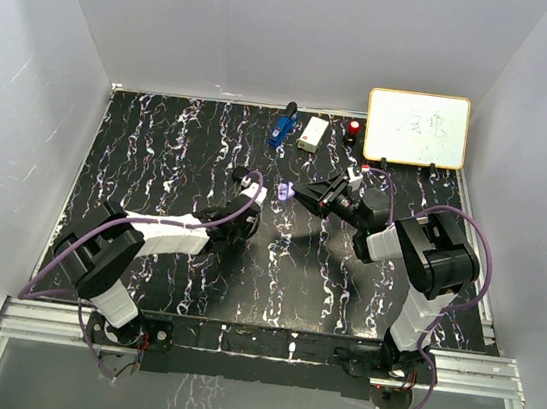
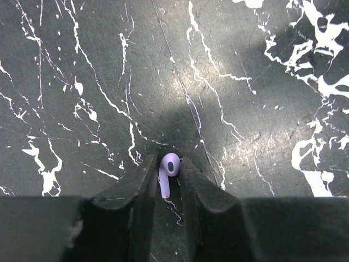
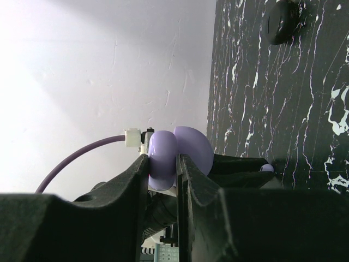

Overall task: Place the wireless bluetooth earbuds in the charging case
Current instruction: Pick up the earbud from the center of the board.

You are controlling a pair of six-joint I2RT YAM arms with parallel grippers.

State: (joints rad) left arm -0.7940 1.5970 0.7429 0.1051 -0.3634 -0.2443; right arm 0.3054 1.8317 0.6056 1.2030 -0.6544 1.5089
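1. The left claw (image 2: 167,163) is pinched narrow on one lilac earbud (image 2: 170,167). The bud's head sits between the two fingertips and its stem points back into the gap.
2. The left wrist view shows only bare marbled table (image 2: 98,82) under that earbud. I cannot tell whether the bud touches the table.
3. The right claw (image 3: 162,161) is clamped on the lilac case (image 3: 193,144). One rounded lobe lies between the fingers and the other bulges out just beyond them.
4. From above, the two claws meet near the middle of the table. The left claw (image 1: 256,184) is just left of the case (image 1: 283,191), and the right claw (image 1: 300,194) grips the case from the right.
5. In the right wrist view a small lilac speck, likely the earbud (image 3: 266,167), shows at the tip of a dark finger behind the case, close to the table top. It is beside the case, not in it.
6. The case's inside faces away in every view, so I cannot tell what it holds.
7. A dark round thing (image 3: 281,22) lies on the table just behind the left claw. It is too blurred to tell whether it is shut.
8. At the far edge lie a blue tool (image 1: 281,128), a white box (image 1: 313,134), a small red item (image 1: 353,127) and a whiteboard (image 1: 417,129).
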